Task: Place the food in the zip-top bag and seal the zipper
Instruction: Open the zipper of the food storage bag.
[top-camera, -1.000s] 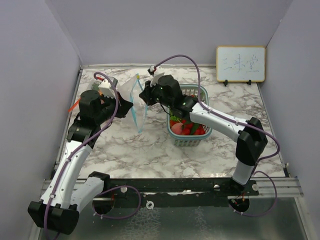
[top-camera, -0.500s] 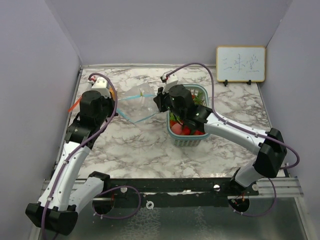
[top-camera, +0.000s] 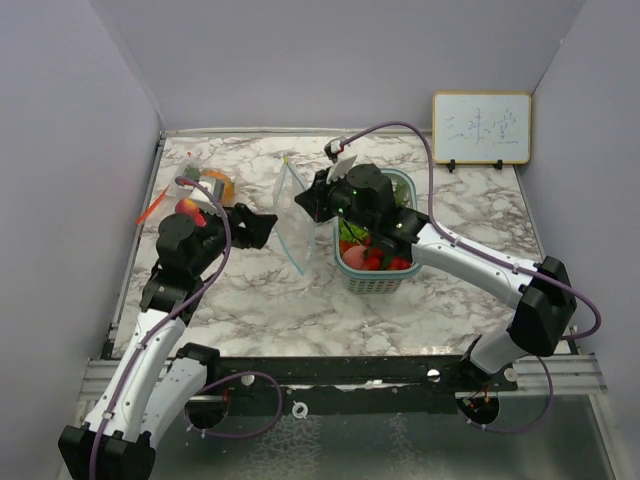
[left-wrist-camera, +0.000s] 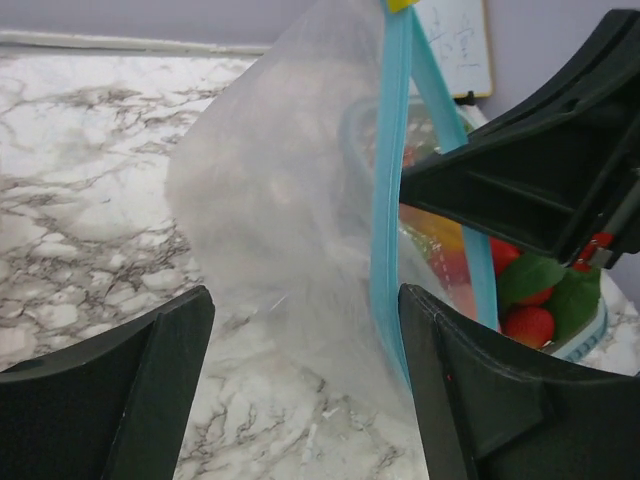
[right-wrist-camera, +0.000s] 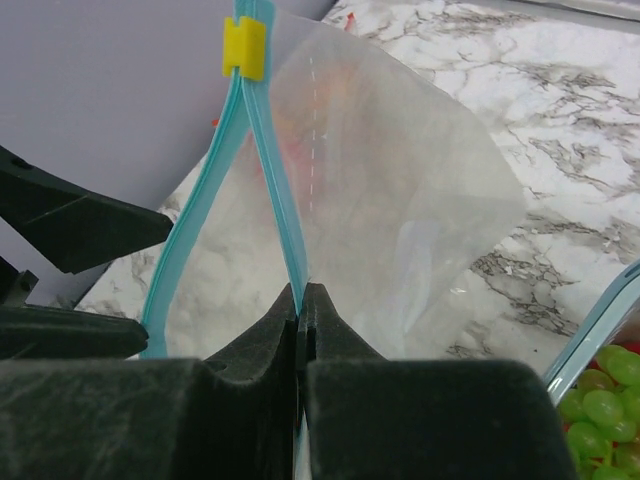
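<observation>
Custody of the zip-top bag (right-wrist-camera: 400, 200) lay with the right gripper (right-wrist-camera: 300, 292) alone; its fingers were pressed together on one lip of the teal zipper track (right-wrist-camera: 275, 190), so the bag hung above the marble table (top-camera: 300, 300) with its zipper edge standing upright. The yellow slider (right-wrist-camera: 245, 47) sat at the top end, where the two lips met; below it they parted, so the mouth was open rather than sealed. The left gripper (left-wrist-camera: 303, 295) stood spread wide just short of the bag; the wrist view framed the film between its fingers, and as far as could be told they touched nothing. That pose read as a set-up to take the free lip and draw the mouth wider. The food (top-camera: 372, 258) was not in the bag, which looked empty; it lay heaped in the mesh basket (top-camera: 378, 284) under the right arm, with red pieces and green grapes (right-wrist-camera: 600, 410) showing. Holding the bag close beside the basket would probably keep the transfer short.
</observation>
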